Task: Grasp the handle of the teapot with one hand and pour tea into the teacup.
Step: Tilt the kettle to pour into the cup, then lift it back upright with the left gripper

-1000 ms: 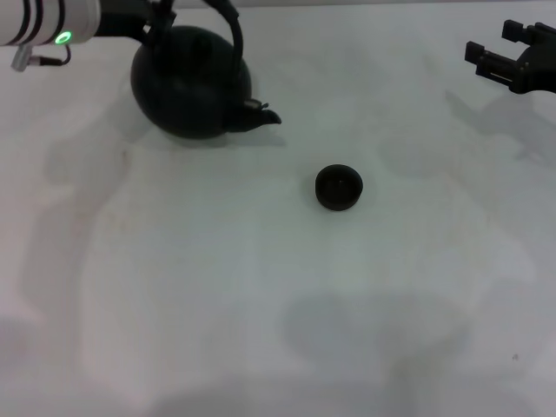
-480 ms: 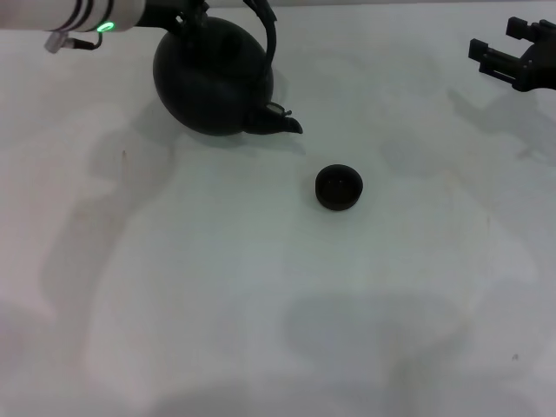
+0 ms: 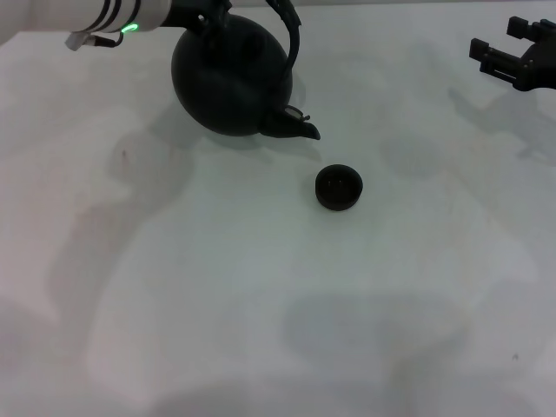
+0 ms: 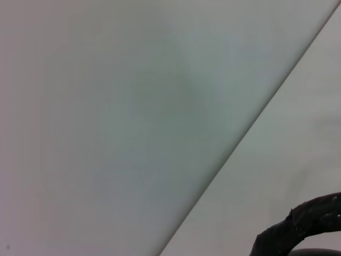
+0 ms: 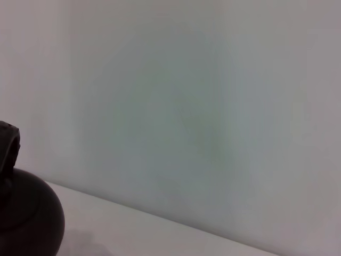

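Left gripper (image 3: 204, 12) is sitting at the top of the head view, a little left of centre, at the base of the handle (image 3: 291, 39) behind the pot; the fingers themselves are lost against the black pot and handle, so I cannot tell how they are set, though the pot's lean suggests a hold on the handle. The teapot (image 3: 230, 78) is standing or hanging over the far side of the tabletop (image 3: 261, 304), a little left of centre, whether touching it or just clear I cannot tell. It is tilting a little, spout (image 3: 295, 129) pointing down toward the cup (image 3: 339, 188), which is sitting upright near the middle of the tabletop, just beyond the spout tip and apart from it. Judging progress: the grasp step looks done, the pot is being brought near the cup, and the pour itself is not yet begun, since the spout is not over the cup mouth and no stream is showing. Left to do: bring the spout over the cup and tip further. Contents: cup interior is reading dark throughout, so liquid or none cannot be told; the pot's inside is hidden. Right gripper (image 3: 512, 62) is parked at the far right edge, well apart from both, fingers standing apart and holding nothing. The left wrist view is catching only a piece of the wrapped handle; the right wrist view is showing a curve of the pot body.
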